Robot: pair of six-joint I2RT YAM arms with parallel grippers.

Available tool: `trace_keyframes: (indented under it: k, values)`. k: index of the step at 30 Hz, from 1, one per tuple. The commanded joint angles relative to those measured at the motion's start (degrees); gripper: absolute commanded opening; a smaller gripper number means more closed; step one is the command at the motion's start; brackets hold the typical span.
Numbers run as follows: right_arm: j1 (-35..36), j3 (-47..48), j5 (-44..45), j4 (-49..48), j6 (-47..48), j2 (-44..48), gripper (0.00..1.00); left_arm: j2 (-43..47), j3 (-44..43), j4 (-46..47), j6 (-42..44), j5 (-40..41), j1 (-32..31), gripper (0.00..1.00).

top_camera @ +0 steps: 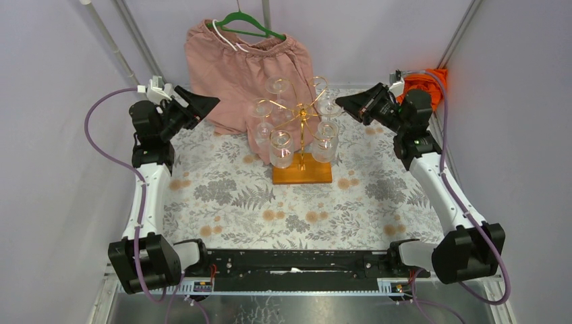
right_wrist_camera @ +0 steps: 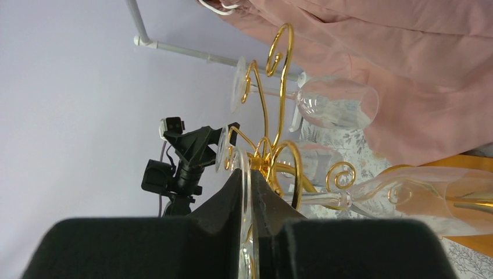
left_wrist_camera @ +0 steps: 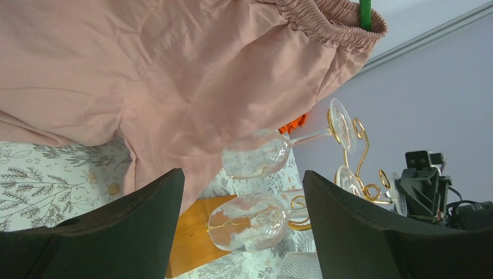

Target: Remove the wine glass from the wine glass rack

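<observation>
The wine glass rack [top_camera: 303, 116] is a gold wire stand on an orange-brown wooden base [top_camera: 302, 173] at the middle back of the table, with several wine glasses hanging upside down. My right gripper [top_camera: 339, 102] is at the rack's right side. In the right wrist view it [right_wrist_camera: 247, 177] is shut on the thin foot of a wine glass [right_wrist_camera: 245, 160], beside the gold curls [right_wrist_camera: 283, 87]. My left gripper [top_camera: 210, 102] is open and empty, left of the rack and apart from it. In the left wrist view a glass bowl [left_wrist_camera: 250, 221] shows between its fingers [left_wrist_camera: 241, 174], farther off.
Pink shorts [top_camera: 249, 71] on a green hanger [top_camera: 251, 25] hang just behind the rack. An orange cloth [top_camera: 426, 77] lies at the back right corner. A floral cloth [top_camera: 270, 209] covers the table. Grey walls close in on both sides.
</observation>
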State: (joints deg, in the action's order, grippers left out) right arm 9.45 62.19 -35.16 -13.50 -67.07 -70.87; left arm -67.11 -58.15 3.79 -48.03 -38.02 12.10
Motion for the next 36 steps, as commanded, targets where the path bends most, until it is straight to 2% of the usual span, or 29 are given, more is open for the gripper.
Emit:
trace_keyframes:
  k: [1,9,22,32,36]
  values:
    - [0.7,5.1,0.1,-2.3,1.6,-1.7,0.00,0.6,-1.1,-1.2,0.9,-0.4,0.3,0.83]
    - [0.7,8.7,0.5,-3.7,2.5,-5.8,0.00,0.7,-1.4,-1.7,1.4,-0.1,0.2,0.83]
    - [-0.1,14.6,7.8,1.9,10.0,-8.3,0.00,1.5,-1.5,-2.7,2.3,0.2,0.3,0.84]
    - [-8.7,12.1,9.8,5.1,12.6,-3.1,0.00,1.9,-1.6,-3.7,2.9,0.7,0.2,0.84]
    - [-9.1,11.8,12.4,8.9,16.2,0.6,0.00,2.0,-1.7,-3.7,2.9,0.8,0.2,0.84]
